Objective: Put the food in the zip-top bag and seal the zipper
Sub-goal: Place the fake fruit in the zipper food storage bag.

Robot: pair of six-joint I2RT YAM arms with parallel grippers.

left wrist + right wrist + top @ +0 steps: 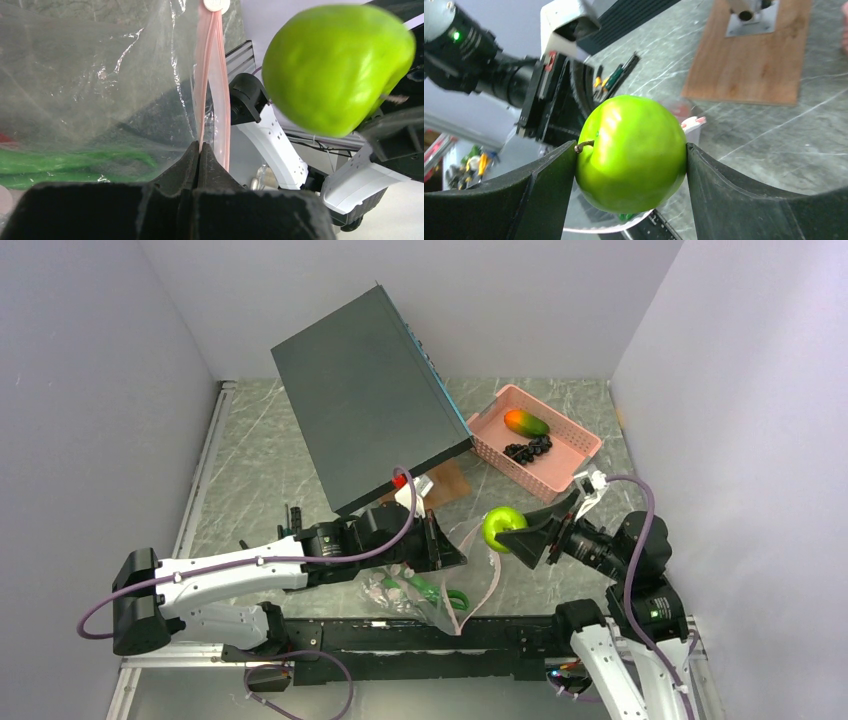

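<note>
Zip-top bag (415,605) hangs beside the left gripper (199,151), which pinches its zipper (210,75). Right gripper (631,156) clamps the green fruit (503,528) just beside the mouth. The opening looks narrow, so lower the fruit centred and release it inside.

A grey stone table (260,455) with white veins fills the middle of the top view. On it, a pink perforated basket (510,468) sits right of centre and a wooden board (447,483) at centre. Small hand tools (292,517) lie left of centre, and a clear bag (420,600) sags at lower centre.
</note>
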